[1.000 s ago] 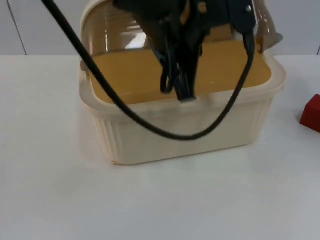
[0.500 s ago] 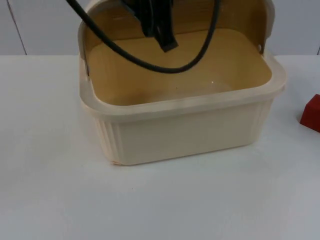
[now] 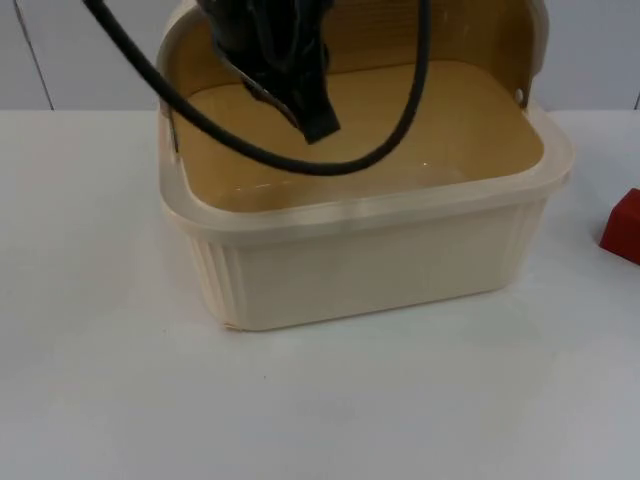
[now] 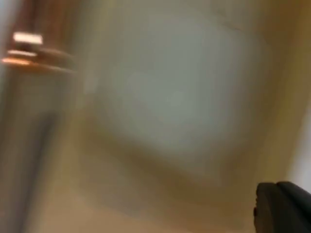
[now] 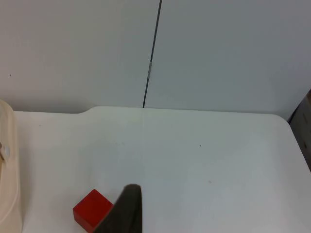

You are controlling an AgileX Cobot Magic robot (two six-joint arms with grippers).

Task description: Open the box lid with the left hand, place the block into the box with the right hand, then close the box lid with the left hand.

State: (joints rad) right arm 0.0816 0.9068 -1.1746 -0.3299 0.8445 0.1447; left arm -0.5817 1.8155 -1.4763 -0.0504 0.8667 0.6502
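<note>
The cream plastic box (image 3: 360,212) stands mid-table with its amber lid (image 3: 455,30) swung up and back, so the hollow inside shows. My left gripper (image 3: 305,105) hangs over the box's back left part, just below the raised lid. The left wrist view is a blur of the box's tan inner wall (image 4: 170,97). A red block (image 3: 624,228) lies on the table to the right of the box. The right wrist view has the red block (image 5: 92,209) just beside my right gripper (image 5: 127,213), which waits above the table, with the box's rim (image 5: 8,184) further off.
The white table (image 3: 330,400) runs wide in front of the box. The grey partition wall (image 5: 218,53) with a vertical seam closes off the far edge of the table behind the block.
The lid has swung from half raised to fully back. My left gripper rose with it from the front rim, then dropped slightly toward the box's back left. The block has not moved.
</note>
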